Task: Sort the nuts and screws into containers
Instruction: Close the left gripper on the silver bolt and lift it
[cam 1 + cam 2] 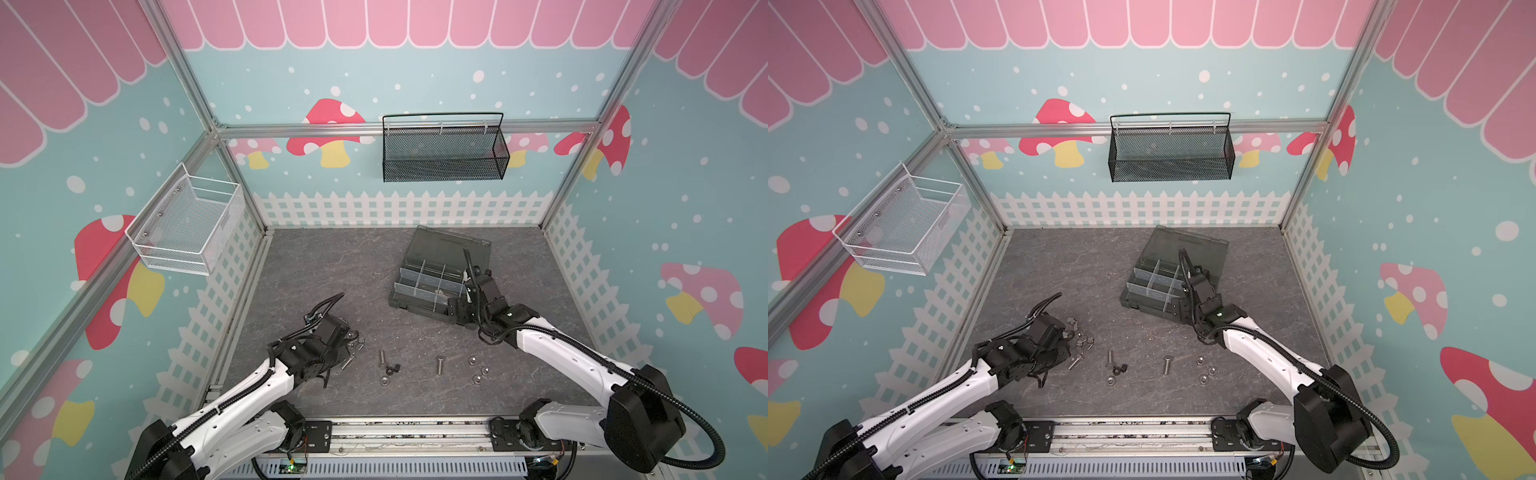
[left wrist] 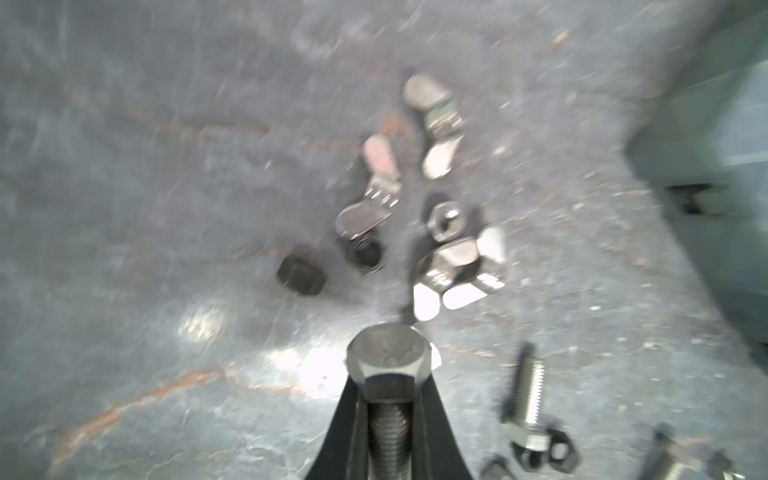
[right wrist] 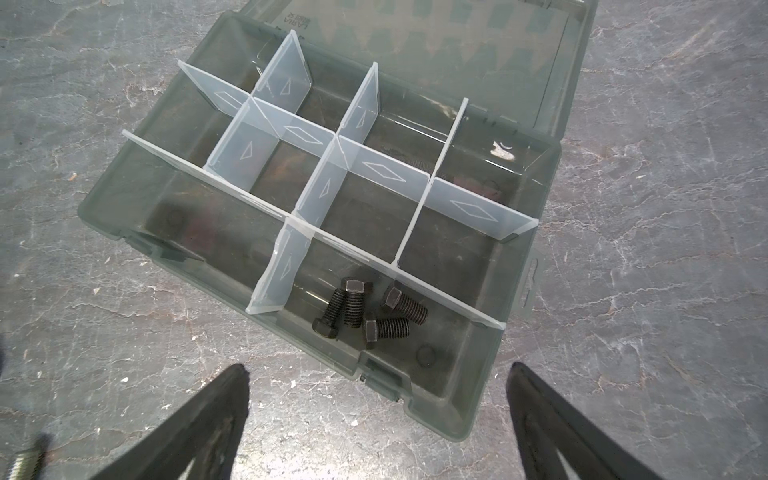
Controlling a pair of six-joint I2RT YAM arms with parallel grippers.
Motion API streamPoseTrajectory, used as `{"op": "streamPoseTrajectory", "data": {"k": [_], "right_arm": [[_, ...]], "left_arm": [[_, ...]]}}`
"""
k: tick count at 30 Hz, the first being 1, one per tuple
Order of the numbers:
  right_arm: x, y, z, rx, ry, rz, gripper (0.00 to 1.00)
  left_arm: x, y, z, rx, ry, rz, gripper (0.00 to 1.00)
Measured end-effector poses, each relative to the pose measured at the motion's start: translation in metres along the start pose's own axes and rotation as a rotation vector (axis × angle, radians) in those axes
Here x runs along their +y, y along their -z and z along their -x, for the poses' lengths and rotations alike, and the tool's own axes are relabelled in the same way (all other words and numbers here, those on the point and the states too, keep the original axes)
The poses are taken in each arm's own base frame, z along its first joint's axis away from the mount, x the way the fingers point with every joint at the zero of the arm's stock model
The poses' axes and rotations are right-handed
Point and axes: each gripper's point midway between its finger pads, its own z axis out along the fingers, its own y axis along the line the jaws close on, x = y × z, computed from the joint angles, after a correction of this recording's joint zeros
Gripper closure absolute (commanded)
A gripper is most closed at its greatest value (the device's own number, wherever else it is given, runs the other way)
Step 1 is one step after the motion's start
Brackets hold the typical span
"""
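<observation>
Left wrist view: the left gripper (image 2: 390, 386) is pinched tight on a silver screw (image 2: 388, 353). The screw lies along the fingers, and its hex head pokes out past the tips. Wing nuts (image 2: 432, 116) and black nuts (image 2: 301, 274) lie just beside it on the grey surface (image 1: 332, 266).

In both top views the box (image 1: 415, 308) lies at about 2 o'clock from this gripper, well apart. More loose screws (image 1: 439, 365) and nuts (image 1: 478, 370) lie near the front. The right gripper (image 3: 377, 368) is spread wide and holds nothing. It hangs over the box's 5 o'clock corner, above the compartment holding four black screws (image 3: 370, 311). The other compartments look empty.

The right arm is nearer the box, but the left one has the screw. I think it must lift and go toward 2 o'clock, aiming at the box's 9 o'clock side to miss the right arm. The way there looks flat and open. The lid (image 1: 449, 245) stands open at 12 o'clock.
</observation>
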Motion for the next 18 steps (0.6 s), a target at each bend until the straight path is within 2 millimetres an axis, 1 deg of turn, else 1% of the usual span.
{"op": "streamPoseTrajectory", "data": {"k": [4, 9, 11, 16, 18], "right_arm": [[0.002, 0.0, -0.001, 0.005, -0.01, 0.01, 0.02], [0.004, -0.001, -0.004, 0.02, -0.022, 0.024, 0.02], [0.004, -0.002, -0.007, 0.032, -0.028, 0.024, 0.02], [0.006, -0.002, -0.01, 0.048, -0.045, 0.037, 0.02], [0.008, -0.001, -0.011, 0.051, -0.054, 0.044, 0.02]], "left_arm": [[-0.031, 0.003, 0.018, -0.029, -0.059, -0.077, 1.0], [-0.075, -0.006, 0.034, -0.029, -0.113, -0.191, 1.0], [-0.095, -0.01, 0.04, -0.023, -0.138, -0.232, 1.0], [-0.157, -0.02, 0.055, -0.004, -0.211, -0.367, 1.0], [-0.178, -0.026, 0.059, 0.009, -0.234, -0.411, 1.0]]}}
